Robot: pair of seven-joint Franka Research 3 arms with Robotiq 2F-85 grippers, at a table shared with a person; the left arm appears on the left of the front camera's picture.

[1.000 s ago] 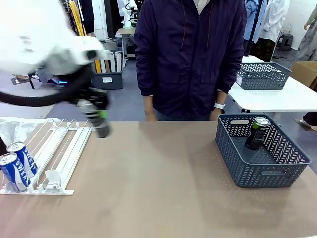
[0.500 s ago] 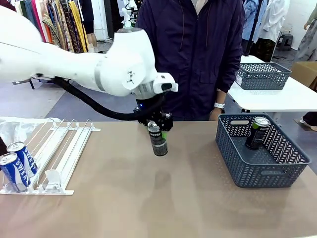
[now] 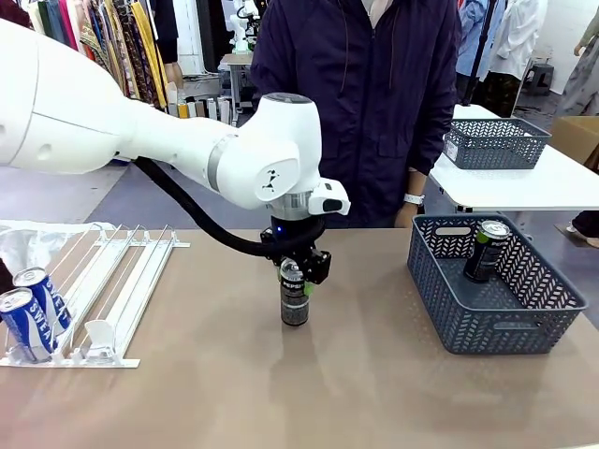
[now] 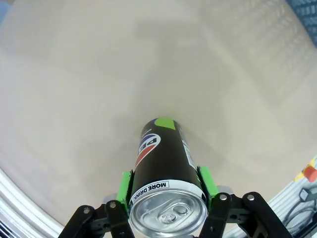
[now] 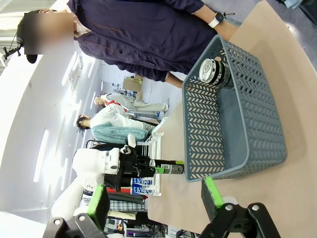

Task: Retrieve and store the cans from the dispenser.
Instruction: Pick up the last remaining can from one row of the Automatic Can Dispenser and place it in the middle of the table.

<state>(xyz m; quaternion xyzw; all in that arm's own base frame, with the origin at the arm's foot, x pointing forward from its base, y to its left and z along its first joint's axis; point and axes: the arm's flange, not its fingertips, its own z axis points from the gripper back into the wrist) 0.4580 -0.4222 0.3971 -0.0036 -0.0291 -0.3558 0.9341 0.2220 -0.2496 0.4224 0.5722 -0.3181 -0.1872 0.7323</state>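
My left gripper (image 3: 296, 277) is shut on a dark can (image 3: 295, 301) with green marks, upright at the middle of the table, its base at or just above the tabletop. In the left wrist view the green pads (image 4: 205, 180) clamp this can (image 4: 163, 158) just below its silver top. The white dispenser (image 3: 122, 281) lies at the left, with two blue cans (image 3: 33, 309) at its near stop tabs. Another dark can (image 3: 486, 250) stands in the grey basket (image 3: 487, 323) at the right. My right gripper (image 5: 155, 198) is open and holds nothing, near the basket (image 5: 233, 144).
A person in a dark jacket (image 3: 360, 112) stands at the far edge, hands hanging by the table. Bare tabletop separates the held can from the basket. A second table with another basket (image 3: 496, 142) stands behind on the right.
My left arm has swung from the dispenser to the table's middle carrying the dark can, then lowered it and turned it upright. The blue cans and the basket have not moved.
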